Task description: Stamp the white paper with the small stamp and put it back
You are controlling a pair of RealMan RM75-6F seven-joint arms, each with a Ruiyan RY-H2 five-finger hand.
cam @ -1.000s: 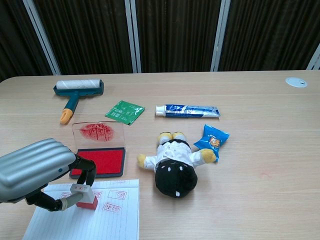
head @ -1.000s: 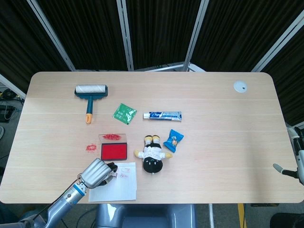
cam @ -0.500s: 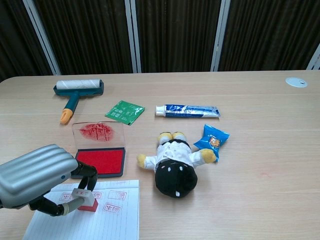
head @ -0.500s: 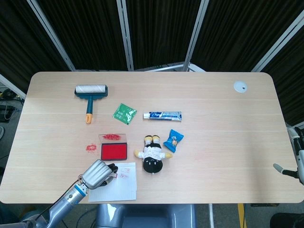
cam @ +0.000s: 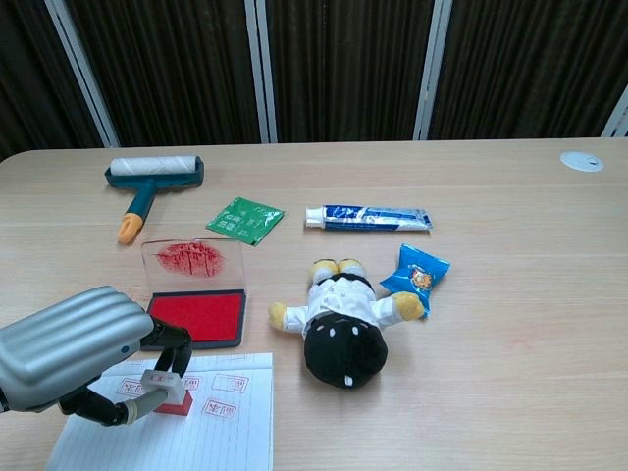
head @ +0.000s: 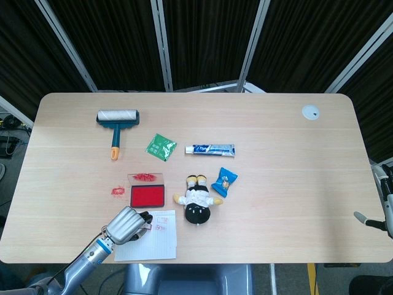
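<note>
Pinching small stamp (cam: 169,391) on white paper (cam: 231,424): left robot hand (cam: 74,345).

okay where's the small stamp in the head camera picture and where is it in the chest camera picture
Head view: the small stamp is near the bottom left, mostly hidden under the left robot hand, at the top edge of the white paper.
Chest view: the small stamp is at the lower left, its red base on the white paper, held by the left robot hand.
Shared landmark: the red ink pad lies just beyond it.
</note>
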